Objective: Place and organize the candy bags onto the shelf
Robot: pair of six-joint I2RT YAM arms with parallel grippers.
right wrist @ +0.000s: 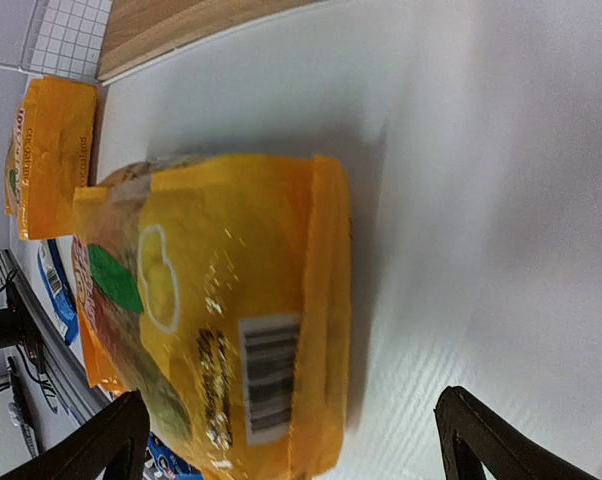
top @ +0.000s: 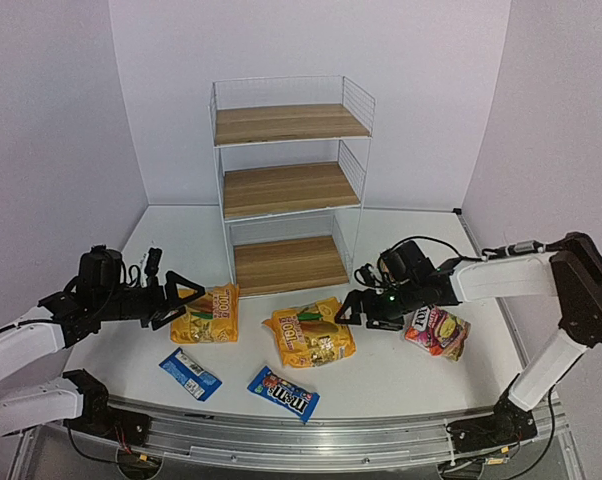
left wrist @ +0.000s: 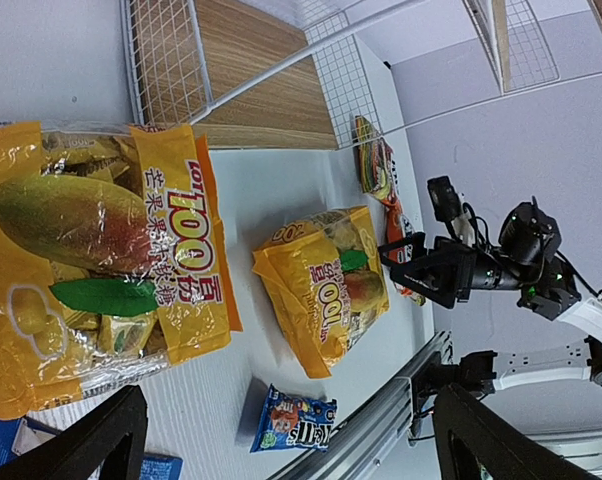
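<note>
Writing: left yellow bag [left wrist: 101,260] reads "100"; blue packet [top: 284,392] reads "m&m's".
Bags: glossy, lying on bench [top: 401,375], before shelf [top: 286,190].
Left end effector [top: 186,302]: fingers apart, empty.
Right end effector [top: 345,310]: fingers apart, empty.

The big yellow bag [left wrist: 101,260] runs off the left edge of the left wrist view, a blue packet [left wrist: 3,442] only peeks in at its lower left corner, and the other yellow bag [right wrist: 221,330] looks blurry in the right wrist view.
</note>
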